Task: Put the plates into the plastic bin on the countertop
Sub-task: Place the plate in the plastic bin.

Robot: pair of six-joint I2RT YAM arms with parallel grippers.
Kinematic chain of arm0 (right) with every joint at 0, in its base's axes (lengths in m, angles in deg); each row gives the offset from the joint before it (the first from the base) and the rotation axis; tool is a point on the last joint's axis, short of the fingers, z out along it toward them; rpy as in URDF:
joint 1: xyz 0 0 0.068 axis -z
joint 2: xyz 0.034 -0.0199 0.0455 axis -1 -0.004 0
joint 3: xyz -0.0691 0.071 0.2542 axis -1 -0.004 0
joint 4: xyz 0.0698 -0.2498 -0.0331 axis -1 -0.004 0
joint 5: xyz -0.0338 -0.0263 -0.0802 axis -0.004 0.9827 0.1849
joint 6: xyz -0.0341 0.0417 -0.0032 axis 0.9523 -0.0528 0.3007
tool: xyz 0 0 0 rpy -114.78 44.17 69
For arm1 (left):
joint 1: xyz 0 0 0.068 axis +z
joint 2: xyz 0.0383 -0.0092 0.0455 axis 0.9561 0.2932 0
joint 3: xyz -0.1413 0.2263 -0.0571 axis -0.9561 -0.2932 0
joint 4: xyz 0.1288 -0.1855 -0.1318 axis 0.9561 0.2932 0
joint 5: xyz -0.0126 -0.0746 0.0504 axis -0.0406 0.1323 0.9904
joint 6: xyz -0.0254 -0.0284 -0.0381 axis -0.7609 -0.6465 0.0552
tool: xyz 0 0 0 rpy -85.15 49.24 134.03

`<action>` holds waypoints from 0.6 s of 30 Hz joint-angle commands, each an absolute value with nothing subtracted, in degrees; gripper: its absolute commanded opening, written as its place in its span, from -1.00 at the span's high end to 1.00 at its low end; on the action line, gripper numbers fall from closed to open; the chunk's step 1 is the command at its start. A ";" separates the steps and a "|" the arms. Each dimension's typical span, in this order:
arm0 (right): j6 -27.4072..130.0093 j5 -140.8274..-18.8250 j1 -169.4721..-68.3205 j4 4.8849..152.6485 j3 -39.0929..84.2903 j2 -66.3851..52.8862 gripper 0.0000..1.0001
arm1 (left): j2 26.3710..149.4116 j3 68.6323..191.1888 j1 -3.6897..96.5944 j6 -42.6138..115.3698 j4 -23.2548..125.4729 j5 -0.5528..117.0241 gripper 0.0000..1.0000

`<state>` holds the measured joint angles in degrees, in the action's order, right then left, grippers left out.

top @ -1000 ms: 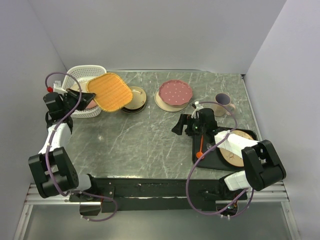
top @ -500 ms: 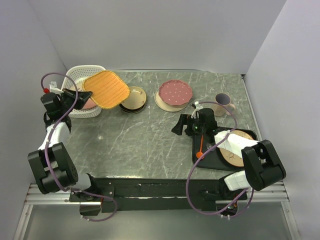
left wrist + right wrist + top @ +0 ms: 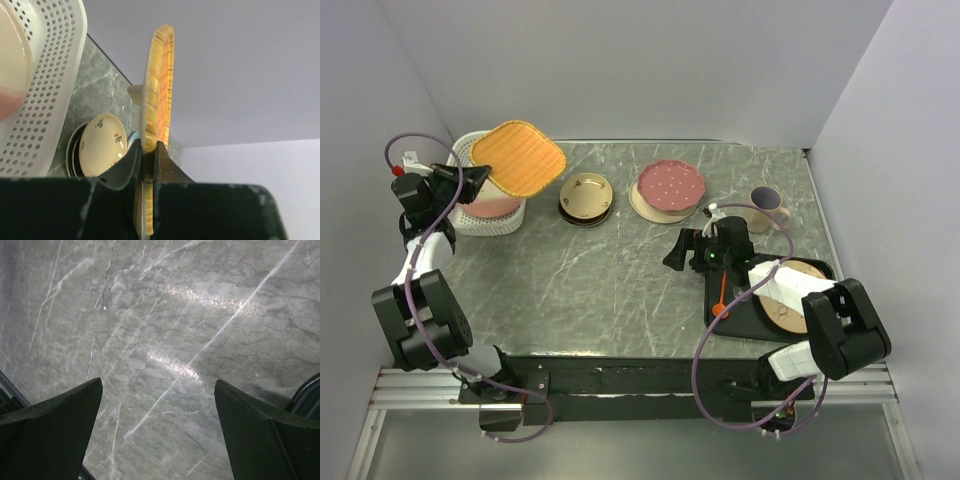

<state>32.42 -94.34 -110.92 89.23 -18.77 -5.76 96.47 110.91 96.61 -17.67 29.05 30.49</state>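
My left gripper (image 3: 148, 160) is pinched almost shut on one edge of the orange-brown squarish plate (image 3: 159, 90). It grips only a thin strip of rim, and the rest of the plate stands out from my fingers in the air. With so little hold, the plate's own weight could make it swivel or slide out if I tilt it quickly.

In the top view the plate hangs over the far side of the plastic bin (image 3: 480, 222), which stands at the far left corner of the countertop (image 3: 620, 270). The plate looks nearly as wide as the bin. A corner may catch on the lattice rim and lever the plate free, or shove the light basket aside.

A pink plate (image 3: 495, 205) already lies inside. If I let go from too high, the two could strike hard and chip. The small tan stack (image 3: 585, 197) sits just beside the bin, so a plate that slips to the right would land on it.

My right gripper (image 3: 157, 410) is spread wide and holds nothing. It hangs over bare marble, well apart, and cannot catch anything.
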 commanded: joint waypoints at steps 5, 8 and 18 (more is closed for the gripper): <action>32.54 -94.68 -111.30 91.40 -17.79 -6.35 -1.00 | 98.44 116.45 96.95 -19.28 23.68 35.20 0.99; 32.54 -94.69 -111.39 91.40 -17.62 -6.53 -1.00 | 99.67 117.68 97.12 -19.28 23.60 36.52 0.99; 32.54 -94.69 -111.30 91.40 -17.70 -6.62 -1.00 | 104.33 122.60 97.56 -19.72 24.21 39.42 0.99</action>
